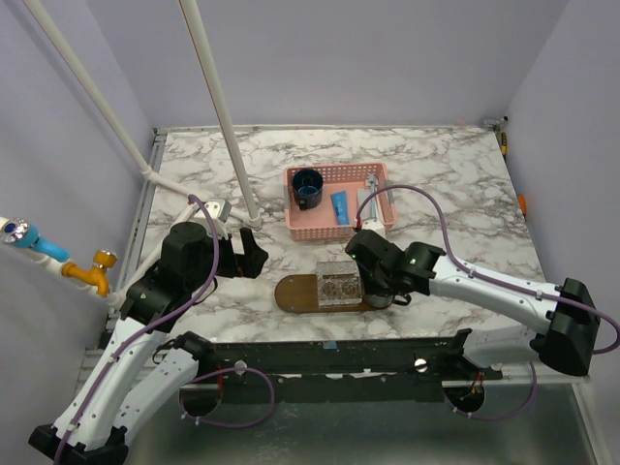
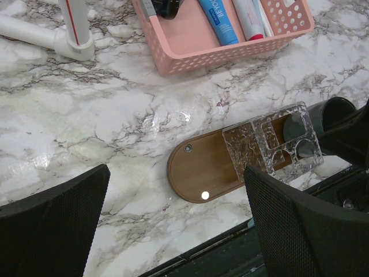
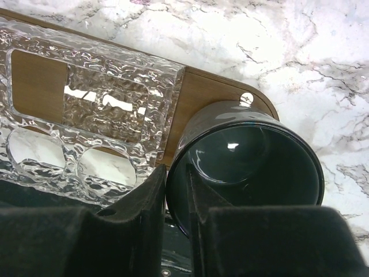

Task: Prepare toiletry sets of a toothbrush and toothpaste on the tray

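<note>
Toothpaste tube (image 1: 339, 204) is lying lengthwise, pointing away, in the basket (image 1: 320, 231) beyond the tray (image 1: 295, 294).
Right claw (image 3: 177, 193) is straddling the cup (image 3: 253, 161) rim, grip unclear; released left claw (image 1: 252, 254) is hovering well off to the left.

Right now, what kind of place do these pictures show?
Probably a robot test cell set up like a bathroom counter: a marble-pattern tabletop closed in by plain lilac walls, a left arm and a right arm mounted at its near edge, and a pink basket holding toothpaste tubes.
</note>
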Action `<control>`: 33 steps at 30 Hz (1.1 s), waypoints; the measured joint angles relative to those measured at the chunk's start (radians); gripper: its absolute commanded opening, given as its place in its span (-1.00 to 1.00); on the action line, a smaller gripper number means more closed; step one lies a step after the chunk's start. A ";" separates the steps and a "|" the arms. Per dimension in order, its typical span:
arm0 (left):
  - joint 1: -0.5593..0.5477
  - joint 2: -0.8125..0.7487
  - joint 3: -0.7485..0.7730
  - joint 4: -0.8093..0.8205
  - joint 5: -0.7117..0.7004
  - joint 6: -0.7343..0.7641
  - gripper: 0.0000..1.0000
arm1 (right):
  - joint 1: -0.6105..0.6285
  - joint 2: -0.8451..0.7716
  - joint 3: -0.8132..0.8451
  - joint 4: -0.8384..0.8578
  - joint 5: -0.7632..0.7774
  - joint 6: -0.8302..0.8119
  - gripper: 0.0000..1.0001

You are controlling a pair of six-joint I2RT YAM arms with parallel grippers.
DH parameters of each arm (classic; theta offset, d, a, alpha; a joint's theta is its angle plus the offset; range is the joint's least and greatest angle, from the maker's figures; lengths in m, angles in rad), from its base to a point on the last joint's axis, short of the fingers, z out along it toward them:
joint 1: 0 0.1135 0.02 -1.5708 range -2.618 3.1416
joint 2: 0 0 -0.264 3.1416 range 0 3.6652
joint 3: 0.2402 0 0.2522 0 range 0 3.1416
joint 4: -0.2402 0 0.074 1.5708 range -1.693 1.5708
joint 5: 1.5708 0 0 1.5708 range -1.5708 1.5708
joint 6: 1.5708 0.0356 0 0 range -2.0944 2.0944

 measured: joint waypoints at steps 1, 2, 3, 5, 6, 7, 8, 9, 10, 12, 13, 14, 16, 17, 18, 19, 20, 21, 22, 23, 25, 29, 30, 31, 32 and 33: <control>0.000 0.000 0.000 0.000 0.000 0.000 0.97 | 0.000 -0.003 0.001 -0.001 0.002 0.001 -0.55; 0.000 0.000 0.000 0.000 0.000 0.000 0.97 | 0.000 -0.005 0.003 -0.004 0.004 0.003 -0.54; 0.000 0.000 0.000 0.000 0.000 0.000 0.97 | 0.000 -0.006 0.006 -0.008 0.006 0.005 -0.53; 0.000 0.000 0.000 0.000 0.000 0.000 0.97 | 0.000 -0.009 0.009 -0.014 0.013 0.009 -0.50; 0.000 0.000 0.000 0.000 0.000 0.000 0.97 | 0.000 -0.011 0.011 -0.019 0.015 0.012 -0.50; 0.000 0.000 0.000 0.000 0.000 0.000 0.98 | 0.000 -0.012 0.015 -0.024 0.018 0.014 -0.49; 0.000 0.000 0.000 0.000 0.000 0.000 0.98 | 0.000 -0.014 0.021 -0.030 0.021 0.015 -0.46; 0.000 0.000 0.000 0.000 0.000 0.000 0.97 | 0.000 -0.017 0.026 -0.035 0.024 0.017 -0.45; 0.000 0.000 0.000 0.000 0.000 0.000 0.97 | 0.000 -0.021 0.032 -0.042 0.027 0.018 -0.44; 0.000 0.001 0.000 0.000 0.003 0.000 0.97 | 0.000 -0.031 0.047 -0.050 0.037 0.020 -0.42; 0.000 0.002 0.000 0.000 0.006 0.000 0.97 | 0.000 -0.036 0.055 -0.056 0.042 0.021 -0.41; 0.000 0.005 0.000 0.001 0.010 0.000 0.97 | 0.000 -0.044 0.066 -0.062 0.049 0.022 -0.40; 0.000 0.013 0.000 0.002 0.019 0.001 0.97 | 0.000 -0.058 0.082 -0.071 0.058 0.023 -0.39; 0.000 0.019 0.000 0.003 0.026 0.001 0.98 | 0.000 -0.065 0.091 -0.074 0.063 0.023 -0.38; 0.000 0.026 0.000 0.004 0.032 0.003 0.97 | 0.000 -0.072 0.098 -0.076 0.068 0.022 -0.38; 0.000 0.032 0.000 0.005 0.039 0.004 0.97 | 0.000 -0.077 0.105 -0.079 0.072 0.022 -0.37; 0.000 0.036 0.000 0.006 0.045 0.004 0.97 | 0.000 -0.082 0.109 -0.080 0.077 0.022 -0.35; 0.000 0.040 0.000 0.006 0.051 0.006 0.97 | 0.000 -0.085 0.112 -0.081 0.080 0.022 -0.34; 0.000 0.046 0.000 0.007 0.057 0.007 0.97 | 0.000 -0.087 0.114 -0.084 0.083 0.022 -0.33; 0.000 0.053 0.000 0.008 0.064 0.007 0.97 | 0.000 -0.089 0.114 -0.087 0.087 0.022 -0.33; 0.000 0.063 0.000 0.013 0.072 0.007 0.97 | 0.000 -0.094 0.114 -0.093 0.095 0.022 -0.32; 0.000 0.104 0.007 0.021 0.093 0.007 0.98 | 0.000 -0.122 0.114 -0.096 0.112 0.022 -0.29; 0.000 0.121 0.015 0.021 0.101 0.007 0.98 | 0.000 -0.135 0.114 -0.095 0.119 0.022 -0.28; 0.000 0.137 0.024 0.021 0.109 0.006 0.98 | 0.000 -0.150 0.113 -0.095 0.126 0.022 -0.28; 0.000 0.158 0.034 0.022 0.117 0.006 0.97 | 0.000 -0.167 0.111 -0.094 0.132 0.022 -0.27; 0.000 0.177 0.044 0.023 0.122 0.006 0.98 | 0.000 -0.184 0.107 -0.093 0.137 0.022 -0.27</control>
